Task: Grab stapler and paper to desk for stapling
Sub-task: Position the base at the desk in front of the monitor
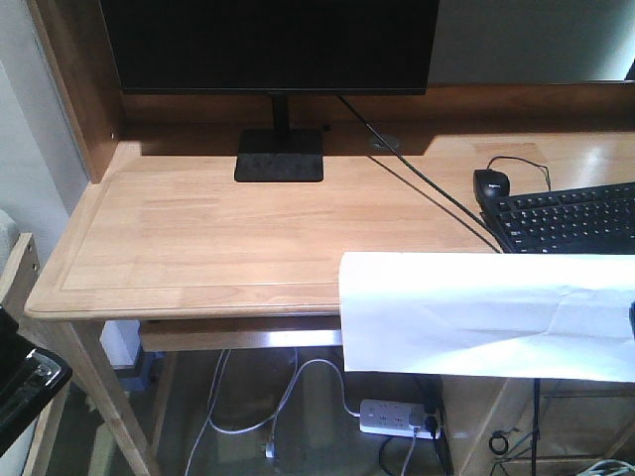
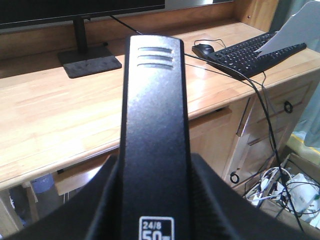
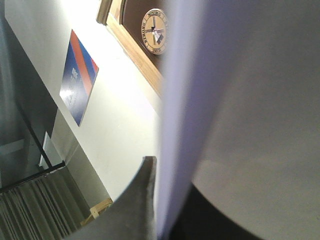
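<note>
Left fingers [image 2: 102,205] grip stapler [image 2: 155,125], low off desk [image 2: 60,115] corner; right fingers [image 3: 137,200] pinch paper [image 1: 476,307].

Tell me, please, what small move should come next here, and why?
Probably ease the paper forward and left, over the bare desk before the monitor stand. It hangs in the air at the desk's front edge, the keyboard fills the right side, and the stapler is not on the desk yet.

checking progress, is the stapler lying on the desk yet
No, the left gripper holds the stapler in the air, off the desk.
</note>
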{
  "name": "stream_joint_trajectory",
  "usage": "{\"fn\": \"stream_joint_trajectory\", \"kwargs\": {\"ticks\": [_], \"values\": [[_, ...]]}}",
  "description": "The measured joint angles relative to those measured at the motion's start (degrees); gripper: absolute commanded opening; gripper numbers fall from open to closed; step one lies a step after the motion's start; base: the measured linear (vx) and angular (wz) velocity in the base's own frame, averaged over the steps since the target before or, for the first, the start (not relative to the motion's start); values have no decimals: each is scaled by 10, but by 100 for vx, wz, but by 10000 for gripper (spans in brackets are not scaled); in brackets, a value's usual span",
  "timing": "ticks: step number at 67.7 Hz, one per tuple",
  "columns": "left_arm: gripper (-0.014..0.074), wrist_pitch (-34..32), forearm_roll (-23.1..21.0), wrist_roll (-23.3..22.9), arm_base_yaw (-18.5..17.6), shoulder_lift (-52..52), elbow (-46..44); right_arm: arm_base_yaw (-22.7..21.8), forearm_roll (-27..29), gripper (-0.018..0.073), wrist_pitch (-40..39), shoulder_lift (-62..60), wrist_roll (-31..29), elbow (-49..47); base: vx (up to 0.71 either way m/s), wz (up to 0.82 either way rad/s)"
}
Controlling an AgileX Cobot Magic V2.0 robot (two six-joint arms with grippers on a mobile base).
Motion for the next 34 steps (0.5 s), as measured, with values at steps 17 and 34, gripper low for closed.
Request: {"fn": "stream_joint_trajectory", "kwargs": {"ticks": [17, 34], "values": [[-6, 0, 0, 0, 0, 0, 0, 0, 0, -6, 0, 0, 0, 0, 10, 2], [-6, 0, 0, 0, 0, 0, 0, 0, 0, -6, 0, 0, 0, 0, 9, 1]]}}
